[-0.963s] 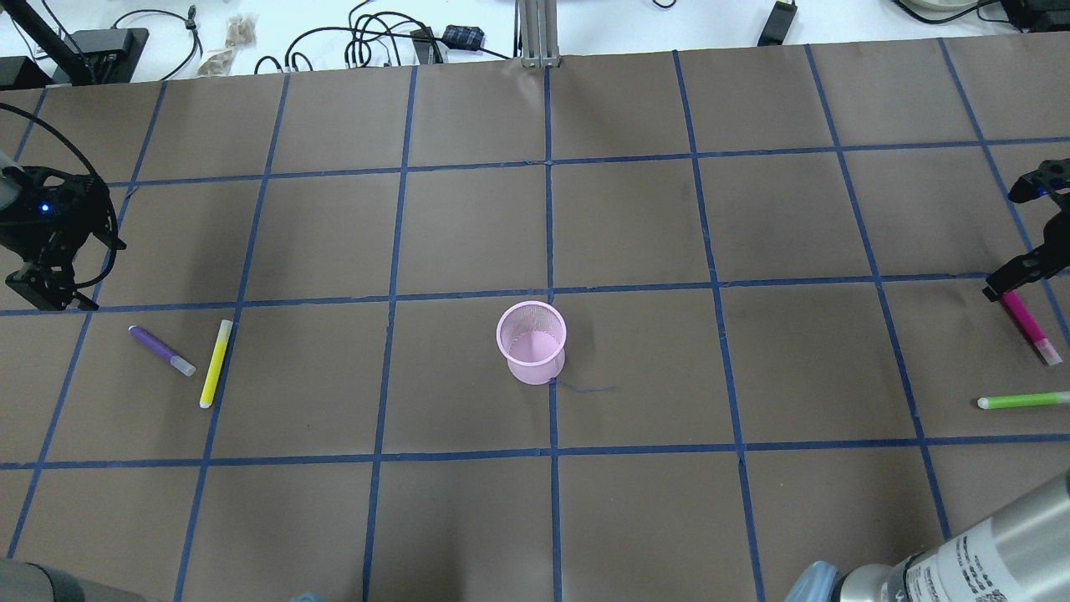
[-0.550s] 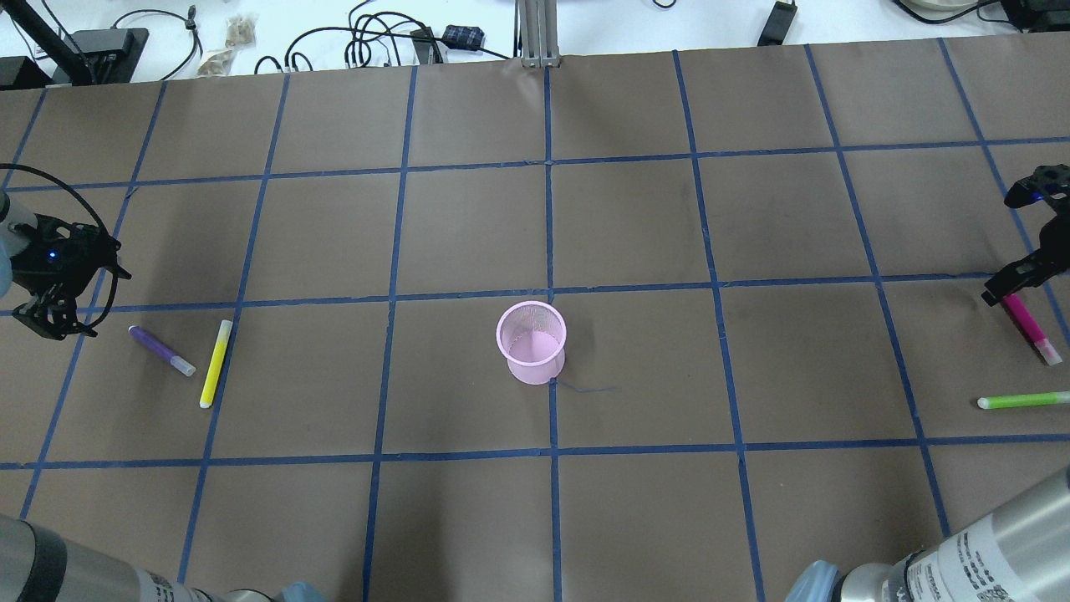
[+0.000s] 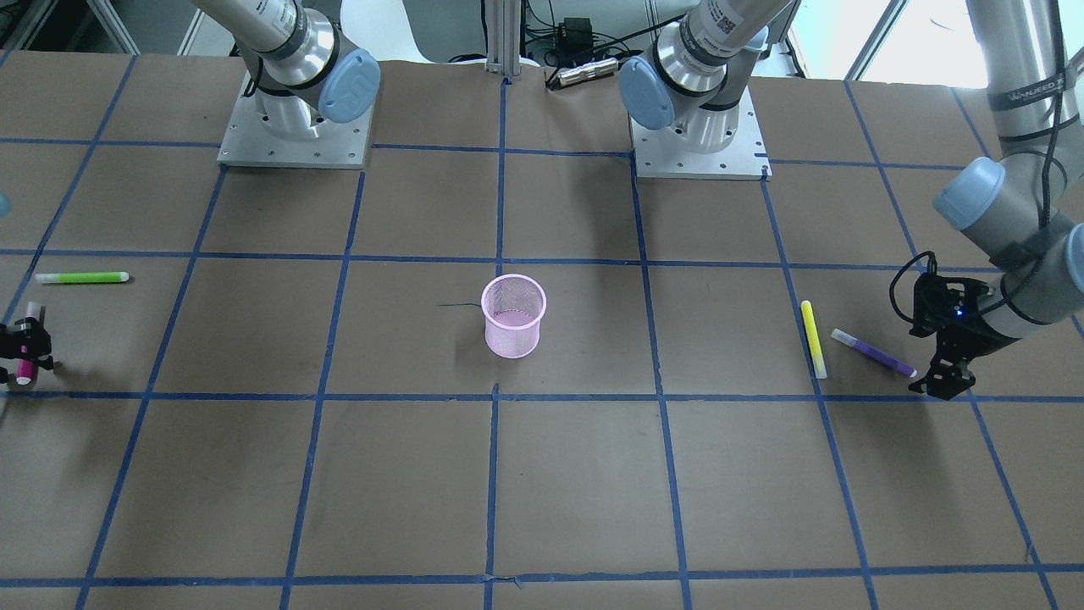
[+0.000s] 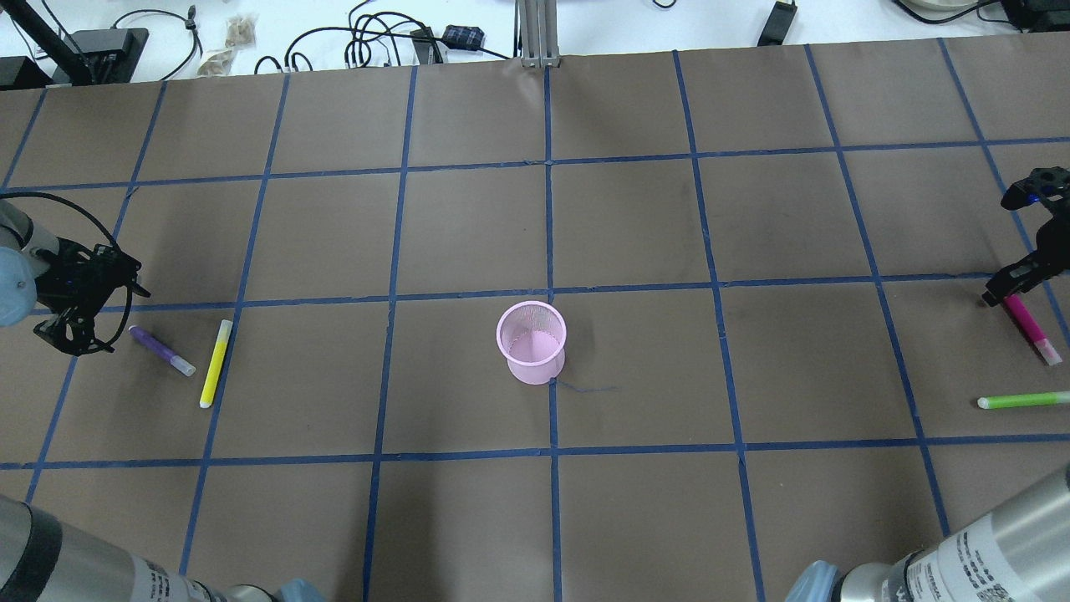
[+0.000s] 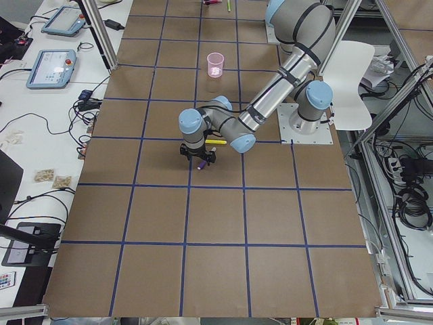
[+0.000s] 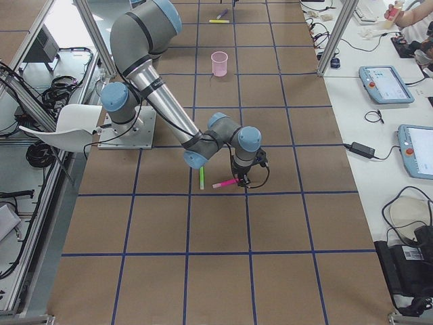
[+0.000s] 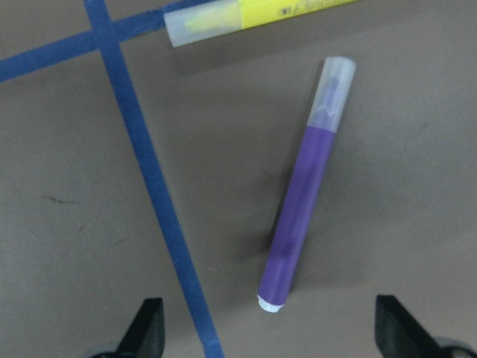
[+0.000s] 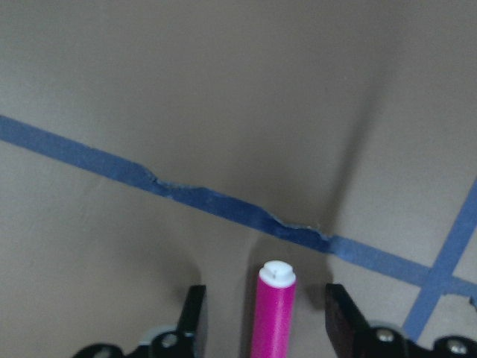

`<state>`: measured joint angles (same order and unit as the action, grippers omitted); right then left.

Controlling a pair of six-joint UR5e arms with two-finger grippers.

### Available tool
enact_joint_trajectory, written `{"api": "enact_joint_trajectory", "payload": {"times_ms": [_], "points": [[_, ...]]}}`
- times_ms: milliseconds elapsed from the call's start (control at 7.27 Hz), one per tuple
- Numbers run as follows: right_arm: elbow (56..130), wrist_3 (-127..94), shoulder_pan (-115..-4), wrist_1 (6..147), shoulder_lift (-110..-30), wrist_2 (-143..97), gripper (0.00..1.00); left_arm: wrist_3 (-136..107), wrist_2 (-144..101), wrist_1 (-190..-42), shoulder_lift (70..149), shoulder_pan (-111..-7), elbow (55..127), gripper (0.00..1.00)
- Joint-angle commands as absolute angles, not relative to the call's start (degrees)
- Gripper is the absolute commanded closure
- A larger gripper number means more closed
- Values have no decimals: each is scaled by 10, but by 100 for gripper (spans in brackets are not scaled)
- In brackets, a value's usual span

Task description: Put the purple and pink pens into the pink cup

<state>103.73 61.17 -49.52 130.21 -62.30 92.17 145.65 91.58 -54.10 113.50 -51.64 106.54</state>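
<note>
Pink mesh cup [image 4: 532,343] is standing upright at the centre of the overhead view, mouth facing up, on a brown desk [image 4: 635,226] that is marked into squares with blue tape [image 4: 548,234]. The pink cup is sitting right beside a crossing of two tape lines and well apart from every pen.

At the middle left of the overhead view, the purple pen [image 4: 160,349] is lying flat on the desk, its clear cap pointing toward the lower right of the frame. A yellow pen [image 4: 216,363] is lying just beside it. In the left wrist view their capped ends are coming near each other without touching.

The left gripper [image 7: 270,328] is hanging at the purple pen's uncapped end. Its fingers are spread wide at the bottom corners of the wrist view. The pen's end is lying between them, and neither finger is touching it.

At the far right edge of the overhead view, the pink pen [image 4: 1030,328] is lying flat, angled down toward the right. A green pen [image 4: 1024,401] is lying below it in the frame, apart from it.

The right gripper [image 8: 266,321] is straddling the pink pen's upper end. Its fingers are parted, with one on each side of the barrel. A narrow gap is showing on both sides, so it is not pinching the pen.
</note>
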Motion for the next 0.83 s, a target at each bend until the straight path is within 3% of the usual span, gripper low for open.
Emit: {"api": "enact_joint_trajectory", "payload": {"times_ms": [0,413,688], "points": [[1036,613,-497,1304,-619,925,92,1458,902,-516,1149,-515,1075,0],[1028,607,-504,1310,-644,923,100,1463,898,-500,1162,-514,1075,0],[1042,604,-544,1299,-705,892,100,1480,896,-496,1161,-512,1075,24]]}}
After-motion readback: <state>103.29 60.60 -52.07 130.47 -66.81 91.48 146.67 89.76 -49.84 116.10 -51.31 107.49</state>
